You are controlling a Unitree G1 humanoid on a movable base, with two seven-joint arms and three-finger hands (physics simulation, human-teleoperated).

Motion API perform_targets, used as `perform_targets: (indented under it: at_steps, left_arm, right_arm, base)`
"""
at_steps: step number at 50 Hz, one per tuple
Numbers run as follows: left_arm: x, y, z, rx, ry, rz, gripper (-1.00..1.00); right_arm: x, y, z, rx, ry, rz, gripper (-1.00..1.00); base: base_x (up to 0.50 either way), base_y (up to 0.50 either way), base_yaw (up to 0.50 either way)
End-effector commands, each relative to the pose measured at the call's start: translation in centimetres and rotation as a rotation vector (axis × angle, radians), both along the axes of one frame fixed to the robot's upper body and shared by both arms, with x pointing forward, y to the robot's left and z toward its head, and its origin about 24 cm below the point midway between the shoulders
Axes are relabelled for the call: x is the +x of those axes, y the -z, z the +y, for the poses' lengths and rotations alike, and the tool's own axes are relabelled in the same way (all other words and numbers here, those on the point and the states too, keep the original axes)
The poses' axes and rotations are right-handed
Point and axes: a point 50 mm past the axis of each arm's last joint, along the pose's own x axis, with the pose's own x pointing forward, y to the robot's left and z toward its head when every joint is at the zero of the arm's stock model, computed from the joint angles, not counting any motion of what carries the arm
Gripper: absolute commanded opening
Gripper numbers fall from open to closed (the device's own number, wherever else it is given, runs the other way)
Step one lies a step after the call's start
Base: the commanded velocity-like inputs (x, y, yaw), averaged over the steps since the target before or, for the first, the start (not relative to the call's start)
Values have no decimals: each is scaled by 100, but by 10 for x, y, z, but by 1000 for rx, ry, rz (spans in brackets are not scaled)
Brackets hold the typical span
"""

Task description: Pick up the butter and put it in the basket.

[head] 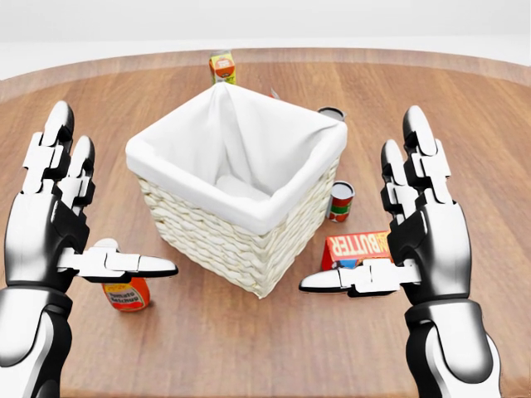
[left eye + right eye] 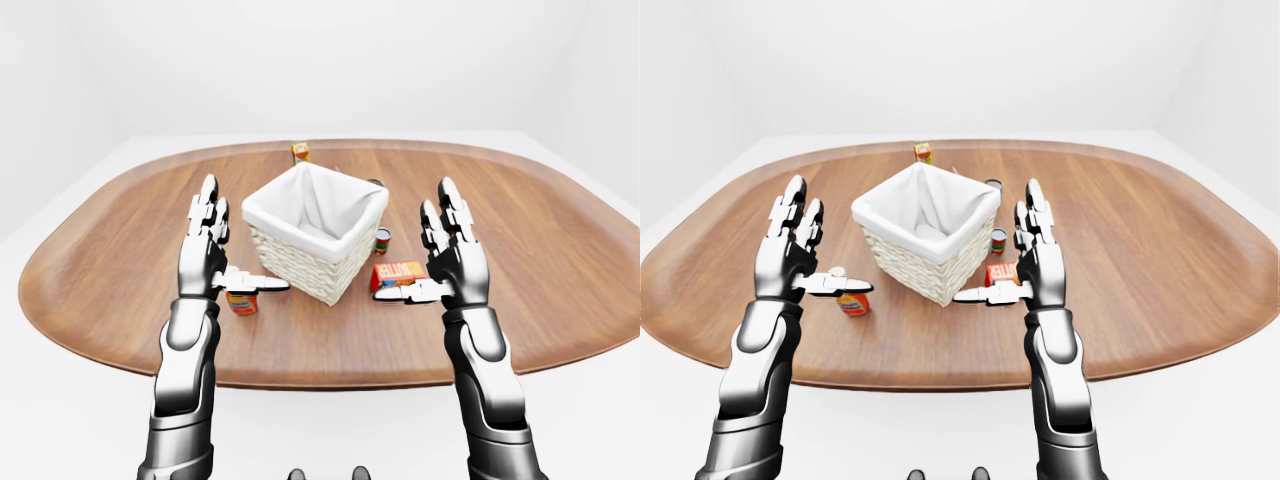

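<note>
The butter (image 1: 358, 247) is a red box with white lettering, lying on the wooden table just right of the basket (image 1: 199, 232). The basket is white wicker with a white cloth liner, at the middle of the head view. My right hand (image 1: 397, 240) is open, raised with fingers up, its thumb reaching over the lower edge of the butter; whether it touches is unclear. My left hand (image 1: 79, 224) is open and empty, raised left of the basket.
A small bottle with a red label (image 1: 126, 292) stands under my left thumb. A red and green can (image 1: 340, 201) and another can (image 1: 331, 114) stand right of the basket. A small orange carton (image 1: 221, 66) stands beyond it. The oval table (image 2: 560, 250) stretches wide on both sides.
</note>
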Motion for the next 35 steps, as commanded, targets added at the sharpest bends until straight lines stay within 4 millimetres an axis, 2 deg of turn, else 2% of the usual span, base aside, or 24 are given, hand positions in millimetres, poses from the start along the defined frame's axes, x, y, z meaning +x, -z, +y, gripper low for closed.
perform_targets:
  at_steps: [1,24,35]
  left_arm:
    - [-2,0,-1,-2,0,-3,100]
    - [0,4,2,-5,-4,17,100]
    - [2,5,3,-6,-4,24,100]
  right_arm:
    - [0,0,0,2,0,-2,100]
    - [-1,5,0,-5,-2,21,100]
    - [1,11,1,-28,11,49,100]
  base:
    - [34,0,0]
    - [34,0,0]
    - [17,0,0]
